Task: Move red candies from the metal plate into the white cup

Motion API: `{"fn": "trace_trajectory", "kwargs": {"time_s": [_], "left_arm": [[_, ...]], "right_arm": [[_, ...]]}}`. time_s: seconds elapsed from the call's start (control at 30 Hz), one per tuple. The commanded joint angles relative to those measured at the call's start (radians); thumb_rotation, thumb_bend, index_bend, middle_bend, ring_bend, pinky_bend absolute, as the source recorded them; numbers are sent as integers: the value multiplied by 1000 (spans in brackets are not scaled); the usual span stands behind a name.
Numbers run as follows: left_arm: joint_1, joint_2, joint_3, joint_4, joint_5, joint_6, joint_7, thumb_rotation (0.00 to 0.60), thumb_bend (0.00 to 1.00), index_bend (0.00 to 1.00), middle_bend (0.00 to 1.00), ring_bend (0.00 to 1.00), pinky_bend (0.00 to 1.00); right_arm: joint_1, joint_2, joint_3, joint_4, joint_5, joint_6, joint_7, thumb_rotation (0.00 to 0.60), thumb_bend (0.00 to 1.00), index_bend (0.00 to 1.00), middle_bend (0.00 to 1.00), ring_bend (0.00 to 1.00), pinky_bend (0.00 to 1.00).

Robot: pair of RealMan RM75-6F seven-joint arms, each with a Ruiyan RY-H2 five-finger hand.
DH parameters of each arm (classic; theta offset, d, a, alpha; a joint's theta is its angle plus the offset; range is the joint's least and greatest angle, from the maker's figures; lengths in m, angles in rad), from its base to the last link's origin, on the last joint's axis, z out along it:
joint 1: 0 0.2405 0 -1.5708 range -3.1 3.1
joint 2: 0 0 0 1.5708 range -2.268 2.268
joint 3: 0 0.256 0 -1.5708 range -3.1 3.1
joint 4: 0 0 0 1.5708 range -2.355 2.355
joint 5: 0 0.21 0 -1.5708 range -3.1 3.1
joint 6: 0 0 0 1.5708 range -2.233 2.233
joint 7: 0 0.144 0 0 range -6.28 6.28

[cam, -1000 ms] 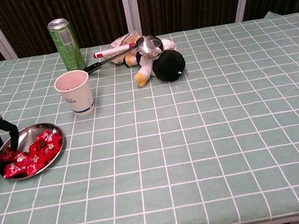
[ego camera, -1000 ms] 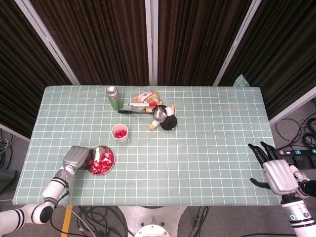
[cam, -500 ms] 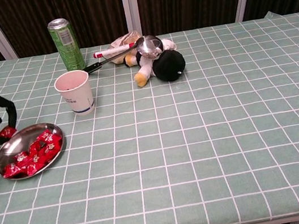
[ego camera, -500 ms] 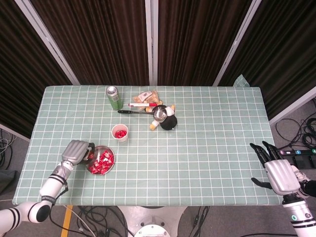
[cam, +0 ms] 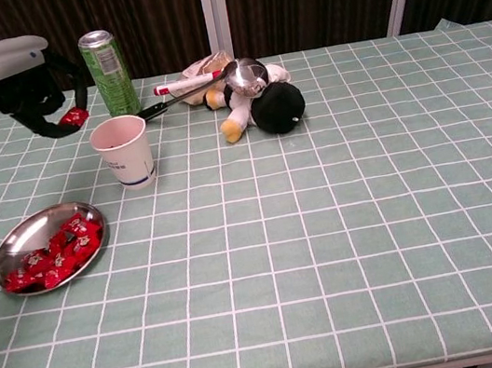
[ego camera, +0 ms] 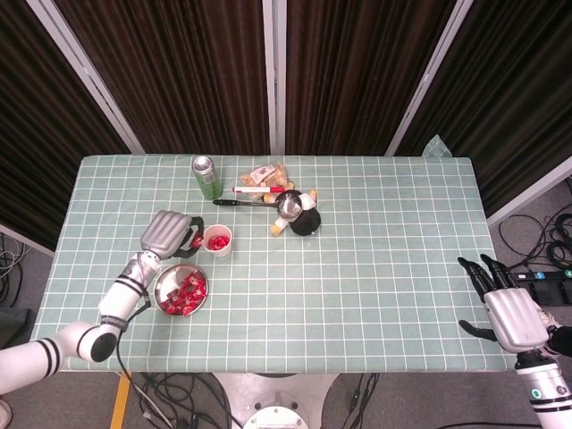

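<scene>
Fingers of the left hand (cam: 26, 84) pinch one red candy (cam: 76, 117), raised just at ten o'clock of the white cup (cam: 123, 151). Metal plate (ego camera: 167, 284) with more red candies (ego camera: 184, 292) sits at seven o'clock of that cup on the bench (ego camera: 375, 259). Right hand (ego camera: 511, 313) hangs off the bench's four-o'clock edge, fingers apart and holding nothing.

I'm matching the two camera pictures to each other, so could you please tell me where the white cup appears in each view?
Head view: the white cup sits left of centre, just above the metal plate, beside the left hand.
Chest view: the white cup stands upper left, behind the metal plate.
Shared landmark: the green can stands just behind the cup in both.
</scene>
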Motion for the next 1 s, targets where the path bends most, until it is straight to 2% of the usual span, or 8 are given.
{"fn": "trace_trajectory", "kwargs": {"time_s": [0.03, 0.23, 0.47, 0.57, 0.73, 1.0], "left_arm": [[-40, -40, -16, 44, -36, -35, 18, 600, 359, 583, 977, 948, 1000], [-80, -77, 0, 99, -100, -80, 74, 600, 355, 544, 971, 946, 1000], [-86, -65, 15, 73, -126, -76, 89, 600, 345, 396, 955, 942, 1000], [-70, -45, 10, 39, -111, -38, 69, 600, 333, 365, 953, 942, 1000], [4, 17, 26, -52, -28, 88, 17, 600, 314, 352, 953, 942, 1000], [155, 113, 138, -140, 141, 254, -62, 600, 306, 366, 948, 938, 1000]], "right_arm": [[0, 1, 2, 1, 4, -1, 2, 600, 23, 43, 151, 0, 103], [-4, 0, 1, 7, 7, 0, 9, 600, 23, 43, 151, 0, 103], [1, -2, 5, 11, 14, -10, 12, 600, 23, 42, 151, 0, 104], [1, -3, 4, 11, 11, -9, 13, 600, 23, 42, 151, 0, 104], [4, -2, 7, 10, 8, -9, 14, 600, 24, 43, 151, 0, 104], [3, -4, 4, 13, 0, -5, 18, 600, 23, 43, 151, 0, 104]]}}
